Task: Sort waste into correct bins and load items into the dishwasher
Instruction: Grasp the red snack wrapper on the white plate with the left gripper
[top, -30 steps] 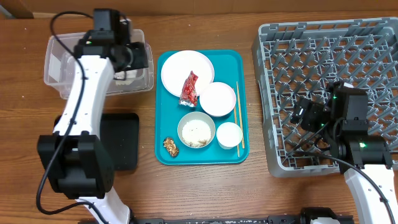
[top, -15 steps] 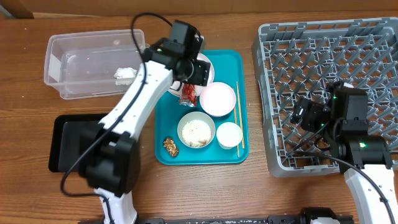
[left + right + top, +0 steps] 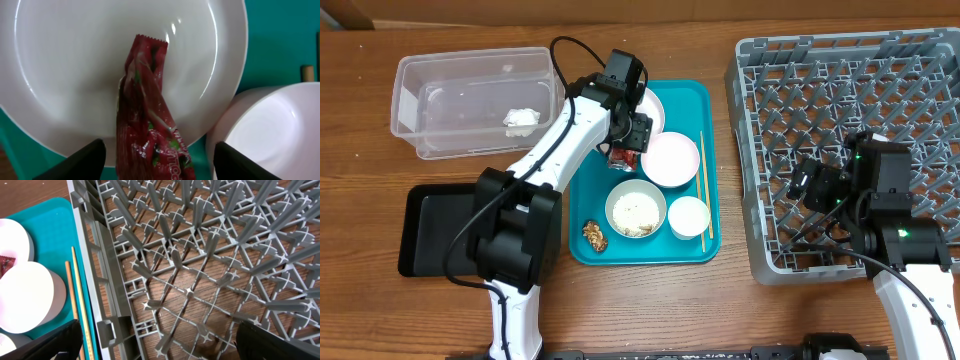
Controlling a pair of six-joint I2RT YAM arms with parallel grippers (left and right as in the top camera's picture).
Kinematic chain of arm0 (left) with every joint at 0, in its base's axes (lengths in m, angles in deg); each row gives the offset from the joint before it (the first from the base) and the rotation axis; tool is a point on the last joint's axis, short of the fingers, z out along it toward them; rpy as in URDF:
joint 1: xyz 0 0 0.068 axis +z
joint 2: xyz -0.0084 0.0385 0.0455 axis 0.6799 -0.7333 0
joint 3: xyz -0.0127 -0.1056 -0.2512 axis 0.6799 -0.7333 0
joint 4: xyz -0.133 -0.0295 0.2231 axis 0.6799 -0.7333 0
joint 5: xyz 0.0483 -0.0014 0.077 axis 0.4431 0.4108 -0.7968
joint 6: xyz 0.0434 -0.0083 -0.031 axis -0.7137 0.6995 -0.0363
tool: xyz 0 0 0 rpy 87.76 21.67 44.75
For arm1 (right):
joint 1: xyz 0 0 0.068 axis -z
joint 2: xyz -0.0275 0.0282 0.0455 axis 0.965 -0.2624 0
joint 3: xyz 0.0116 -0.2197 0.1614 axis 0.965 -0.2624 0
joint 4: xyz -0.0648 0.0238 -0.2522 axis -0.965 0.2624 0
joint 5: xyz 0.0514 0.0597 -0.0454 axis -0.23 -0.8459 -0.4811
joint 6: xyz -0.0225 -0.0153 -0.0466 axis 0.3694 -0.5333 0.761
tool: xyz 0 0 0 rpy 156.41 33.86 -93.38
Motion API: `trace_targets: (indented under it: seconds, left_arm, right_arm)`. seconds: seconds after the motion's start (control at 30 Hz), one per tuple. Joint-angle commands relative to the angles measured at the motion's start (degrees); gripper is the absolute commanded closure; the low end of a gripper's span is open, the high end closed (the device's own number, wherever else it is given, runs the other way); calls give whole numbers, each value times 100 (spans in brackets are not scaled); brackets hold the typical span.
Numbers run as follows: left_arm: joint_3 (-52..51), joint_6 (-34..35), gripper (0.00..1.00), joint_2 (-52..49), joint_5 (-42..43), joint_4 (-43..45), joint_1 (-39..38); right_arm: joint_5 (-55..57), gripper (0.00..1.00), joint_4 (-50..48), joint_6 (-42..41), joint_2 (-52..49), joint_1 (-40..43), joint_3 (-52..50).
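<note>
Red crinkled snack wrapper [image 3: 150, 130] lies lengthwise on a round white plate [image 3: 70, 70] at the back of the flat teal tray [image 3: 692, 100], its lower end reaching past the plate's rim, beside a second round white dish [image 3: 270, 130]. The left arm [image 3: 558, 150] stretches from the tabletop's [image 3: 650, 300] near edge to the tray, its jaws spread wide either side of the wrapper. The right arm [image 3: 905, 245] hangs over the large grey plastic dish rack [image 3: 840, 90], jaws apart and holding nothing.

You can see pale lettering low on the red snack wrapper [image 3: 148, 131], but it seems too creased to read.
</note>
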Motion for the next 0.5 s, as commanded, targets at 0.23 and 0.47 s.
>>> trace_targets:
  seconds: [0.23,0.47]
  left_arm:
    - [-247,160,35,22,-258,-59,22]
    - [-396,160,71,22,-240,-79,22]
  right_arm:
    - [-7,0,-22,-26,26,22,195]
    - [-7,0,-13,-26,26,22,195]
